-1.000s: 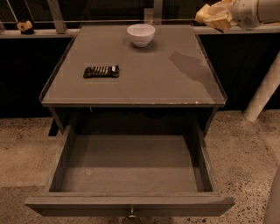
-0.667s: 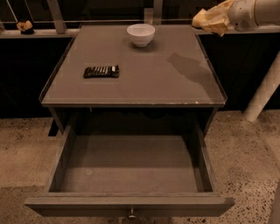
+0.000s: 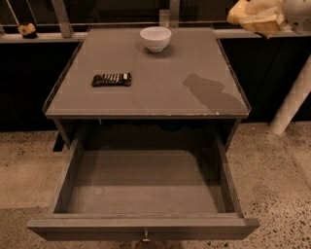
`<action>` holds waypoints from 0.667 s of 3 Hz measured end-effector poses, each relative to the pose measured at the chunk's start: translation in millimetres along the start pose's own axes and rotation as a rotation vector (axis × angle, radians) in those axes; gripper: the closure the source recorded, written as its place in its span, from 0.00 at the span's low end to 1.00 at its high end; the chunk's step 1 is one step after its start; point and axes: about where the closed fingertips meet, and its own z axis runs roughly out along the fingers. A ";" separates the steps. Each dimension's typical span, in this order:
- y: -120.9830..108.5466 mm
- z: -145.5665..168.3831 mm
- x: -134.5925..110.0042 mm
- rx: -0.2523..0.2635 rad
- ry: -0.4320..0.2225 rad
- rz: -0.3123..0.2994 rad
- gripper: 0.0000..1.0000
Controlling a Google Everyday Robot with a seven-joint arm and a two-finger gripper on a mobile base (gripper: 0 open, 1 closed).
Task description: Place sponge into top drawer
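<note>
So the gripper (image 3: 250,13) is way up in the upper right corner of the frame, past the table's back right corner, and it's pinched onto the sponge (image 3: 265,22). It's a pale yellow lump wedged between the yellowish fingers, hanging in the air and touching nothing else. Honestly it's hard to say where finger ends and sponge begins.

The top drawer (image 3: 146,185) is pulled wide open across the bottom half of the frame, with the knob (image 3: 145,238) at the bottom edge and nothing inside that I can see.

On the tabletop (image 3: 194,63) there's a white bowl (image 3: 155,38) at the top centre and a dark snack bar (image 3: 112,79) to the left, both well away from the gripper.

On handling, my guess is the sponge is super light and squishy, so it'll deform under the squeeze rather than slip, and it can't break. Gripping across the middle of the block seems best. It might cling to a finger on release, but a drop into that big drawer should be forgiving.
</note>
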 end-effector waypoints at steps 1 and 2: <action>40.3 -52.7 -46.4 0.028 -0.001 -0.017 1.00; 67.7 -69.4 -14.9 0.009 0.063 0.025 1.00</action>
